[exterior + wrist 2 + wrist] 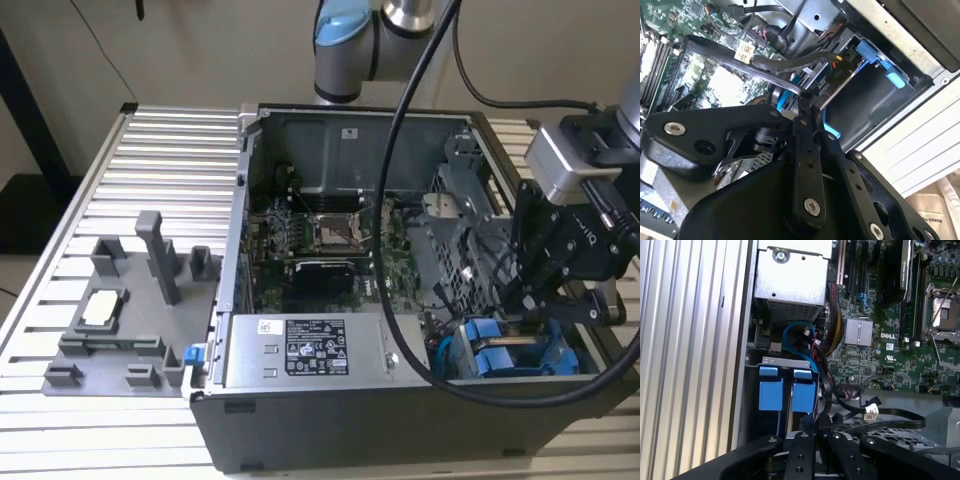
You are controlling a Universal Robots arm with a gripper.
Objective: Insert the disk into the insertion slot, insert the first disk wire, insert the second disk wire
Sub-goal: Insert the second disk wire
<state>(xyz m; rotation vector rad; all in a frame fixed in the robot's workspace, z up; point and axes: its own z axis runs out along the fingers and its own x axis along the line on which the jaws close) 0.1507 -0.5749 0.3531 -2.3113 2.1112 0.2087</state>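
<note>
Disk (505, 352): we see blue-framed drives seated in the insertion slot (470, 235), exterior view's right, near corner.
Gripper (528, 303): just above; it is nearly closed, most likely on something.
Handling: we judge it rigid, fragile; take the frame tabs.

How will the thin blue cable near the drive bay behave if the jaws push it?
Probably floppy: the blue cable curls in a loose loop beside the power-supply box. It looks light and would likely bend aside, then spring back somewhat. It could snag on the neighbouring wires.

Soft, even light in the exterior view; glare whitens the metal ribs (920, 145) in the second wrist view.
</note>
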